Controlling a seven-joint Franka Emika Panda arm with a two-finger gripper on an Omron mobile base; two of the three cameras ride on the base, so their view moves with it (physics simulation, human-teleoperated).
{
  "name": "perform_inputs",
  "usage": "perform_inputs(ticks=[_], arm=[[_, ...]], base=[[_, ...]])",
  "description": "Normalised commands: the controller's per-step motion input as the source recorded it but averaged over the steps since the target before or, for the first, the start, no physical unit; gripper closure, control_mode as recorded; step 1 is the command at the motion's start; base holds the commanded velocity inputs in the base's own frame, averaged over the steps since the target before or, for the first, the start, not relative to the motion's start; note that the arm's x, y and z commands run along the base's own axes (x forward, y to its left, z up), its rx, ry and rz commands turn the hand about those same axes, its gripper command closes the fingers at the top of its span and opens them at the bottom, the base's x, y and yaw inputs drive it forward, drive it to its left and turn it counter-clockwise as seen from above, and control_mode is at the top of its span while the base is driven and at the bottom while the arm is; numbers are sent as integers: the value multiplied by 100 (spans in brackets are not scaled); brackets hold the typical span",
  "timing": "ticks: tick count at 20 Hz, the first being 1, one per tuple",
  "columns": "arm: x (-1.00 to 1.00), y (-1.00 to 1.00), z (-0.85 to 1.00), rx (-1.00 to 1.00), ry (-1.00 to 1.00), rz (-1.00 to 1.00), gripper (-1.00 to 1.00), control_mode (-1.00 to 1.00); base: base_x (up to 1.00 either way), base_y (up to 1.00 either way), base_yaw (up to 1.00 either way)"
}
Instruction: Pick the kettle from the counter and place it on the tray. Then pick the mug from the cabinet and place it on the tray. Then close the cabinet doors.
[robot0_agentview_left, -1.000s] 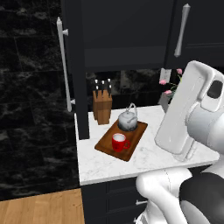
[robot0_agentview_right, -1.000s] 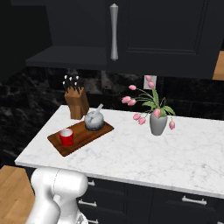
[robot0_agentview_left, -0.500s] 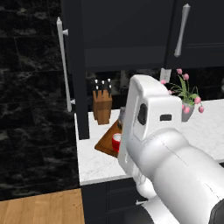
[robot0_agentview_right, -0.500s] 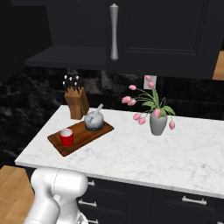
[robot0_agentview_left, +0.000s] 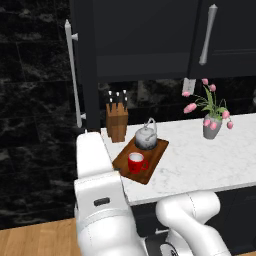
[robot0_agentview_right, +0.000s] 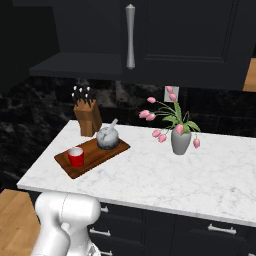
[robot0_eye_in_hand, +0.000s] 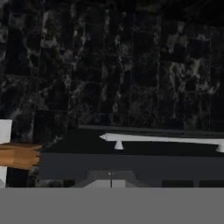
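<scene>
The grey kettle and the red mug both stand on the reddish-brown tray at the left end of the marble counter. The left cabinet door stands open, its silver bar handle toward me; the right door is closed, handle. In the hand view my gripper is shut and empty, fingertips together. It faces the open door's edge with the bar handle lying sideways just beyond it. My arm is swung low to the left.
A wooden knife block stands behind the tray against the wall. A grey vase of pink tulips sits mid-counter. Black marble wall lies left of the cabinet. Wooden floor runs below.
My arm has swung from the right side of the left base view across to the lower left, toward the open door. Kettle, mug and tray have not moved.
</scene>
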Motion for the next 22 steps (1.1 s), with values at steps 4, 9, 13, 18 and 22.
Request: perform_inputs(ticks=[4, 9, 13, 18, 22], arm=[[53, 72, -31, -14, -17, -5, 100, -100], [68, 65, -26, -14, -14, -9, 100, -100], [67, 71, -27, -8, -6, -11, 100, -100], [59, 51, -1, 0, 0, -18, 100, -100], [89, 6, -18, 4, 0, -30, 100, -100]], base=[[0, 0, 0], [0, 0, 0], [0, 0, 0], [0, 0, 0], [0, 0, 0]])
